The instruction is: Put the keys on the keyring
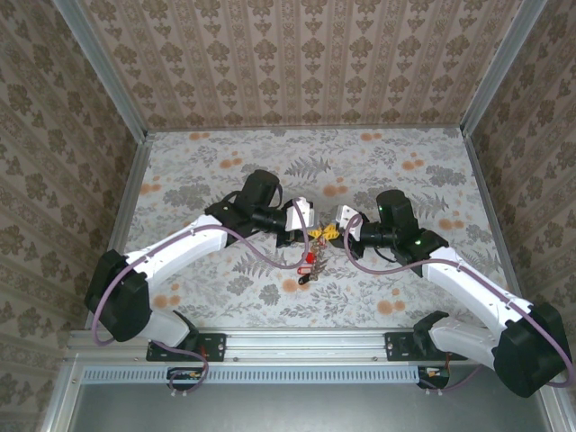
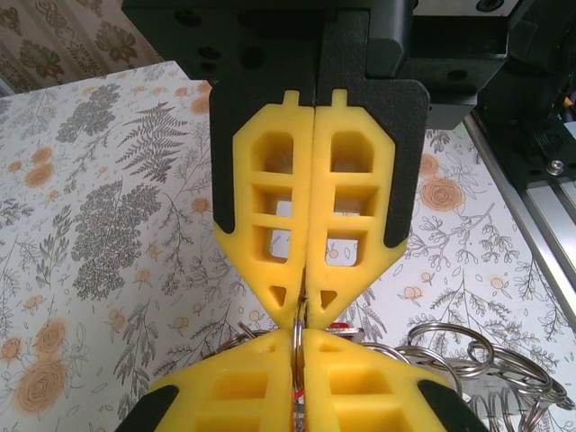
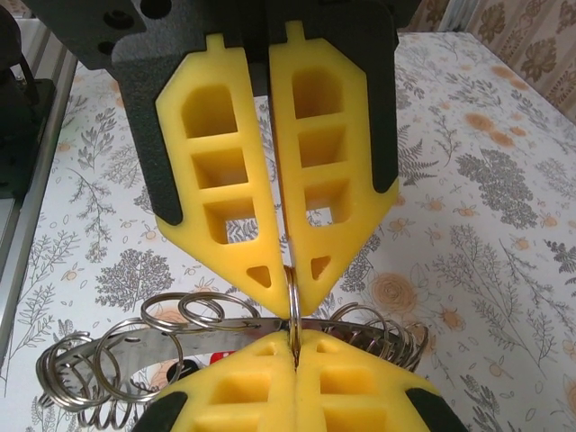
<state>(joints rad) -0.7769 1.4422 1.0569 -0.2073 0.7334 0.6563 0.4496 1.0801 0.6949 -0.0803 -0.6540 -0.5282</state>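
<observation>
top external view has the left gripper (image 1: 316,231) and right gripper (image 1: 330,232) meeting tip to tip over the middle of the table (image 1: 225,162). the keys (image 1: 309,264), red with a black one, lie just toward the near edge from that meeting point. left wrist view shows the left fingers (image 2: 270,225) pressed together on a thin ring (image 2: 297,337) seen edge-on. right wrist view shows the right fingers (image 3: 324,189) shut on the same thin ring, so it is nipped from both ends, its plane in line with both finger seams. just below the tips a flat grey band, which i take for the keyring (image 3: 229,324), runs crosswise to the fingers, strung with small loops (image 3: 202,310). neither arm is nearer. the next move, i judge, turns on working that thin ring along its own plane toward the band.
</observation>
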